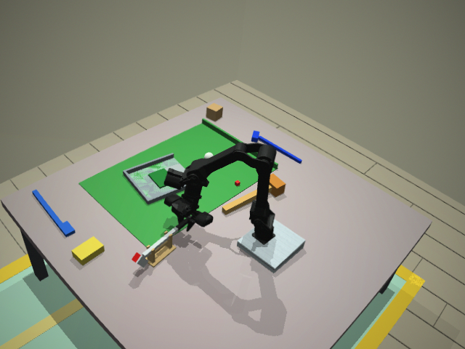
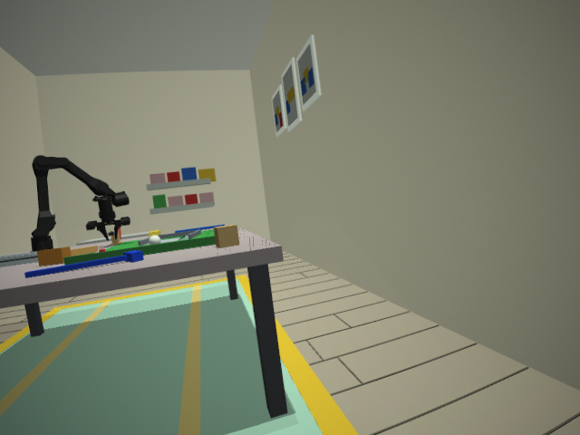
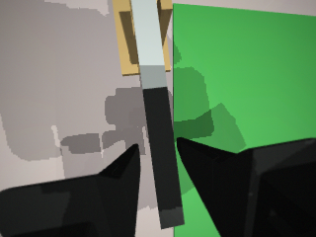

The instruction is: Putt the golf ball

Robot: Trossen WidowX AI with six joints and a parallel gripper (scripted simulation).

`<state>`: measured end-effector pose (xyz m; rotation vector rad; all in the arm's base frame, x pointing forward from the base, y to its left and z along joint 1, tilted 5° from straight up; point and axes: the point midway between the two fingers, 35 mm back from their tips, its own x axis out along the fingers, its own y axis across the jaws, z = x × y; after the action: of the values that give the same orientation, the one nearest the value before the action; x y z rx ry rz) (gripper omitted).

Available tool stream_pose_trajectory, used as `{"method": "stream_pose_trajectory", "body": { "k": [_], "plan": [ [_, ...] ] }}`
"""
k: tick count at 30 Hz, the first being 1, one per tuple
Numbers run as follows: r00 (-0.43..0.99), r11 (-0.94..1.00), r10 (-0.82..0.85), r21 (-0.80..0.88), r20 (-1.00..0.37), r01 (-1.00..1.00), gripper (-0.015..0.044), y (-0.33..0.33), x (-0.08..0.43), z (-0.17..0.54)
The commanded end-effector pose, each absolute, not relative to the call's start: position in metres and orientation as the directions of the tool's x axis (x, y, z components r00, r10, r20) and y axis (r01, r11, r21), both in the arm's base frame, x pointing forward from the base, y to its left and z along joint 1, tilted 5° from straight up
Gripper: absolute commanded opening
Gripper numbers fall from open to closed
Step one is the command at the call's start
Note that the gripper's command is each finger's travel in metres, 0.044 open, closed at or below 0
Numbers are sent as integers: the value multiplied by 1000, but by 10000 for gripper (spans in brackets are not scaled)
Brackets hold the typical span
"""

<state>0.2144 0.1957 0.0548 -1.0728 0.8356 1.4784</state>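
The putter [image 1: 161, 240] [image 3: 149, 44] has a pale shaft, a black grip and a grey head with a red end. It lies tilted across a small wooden stand [image 1: 170, 242] [image 3: 129, 69], grip end towards the arm. My gripper [image 1: 185, 225] [image 2: 111, 239] [image 3: 158, 145] is partly open, its fingertips on either side of the black grip. In the wrist view a gap shows on the left and a very narrow one on the right. The white golf ball [image 1: 208, 155] [image 2: 154, 239] lies on the green mat [image 1: 120, 210]. The grey-walled raised green [image 1: 148, 164] is partly hidden by the arm.
A small red cube [image 1: 237, 182] lies on the mat. A wooden bar [image 1: 240, 203] and an orange block lie near the arm base. Blue clubs [image 1: 50, 210] [image 1: 281, 149] lie at both sides. A yellow block [image 1: 87, 249] is left of the stand, a brown block [image 1: 214, 111] at the back.
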Motion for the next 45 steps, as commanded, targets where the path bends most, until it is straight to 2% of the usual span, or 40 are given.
{"method": "stream_pose_trajectory", "body": {
  "k": [1,2,5,12,28,32,45],
  "plan": [
    [-18,-178,350,-47,-937,-983,46,196,214,55],
    [-18,-178,350,-47,-937,-983,20,196,214,55],
    [-18,-178,350,-47,-937,-983,0,196,214,55],
    [-18,-178,350,-48,-937,-983,0,196,216,64],
    [-17,-177,350,-48,-937,-983,0,187,212,151],
    [-17,-177,350,-48,-937,-983,0,186,211,155],
    [42,125,290,-6,-956,-992,0,140,256,147]
  ]
}}
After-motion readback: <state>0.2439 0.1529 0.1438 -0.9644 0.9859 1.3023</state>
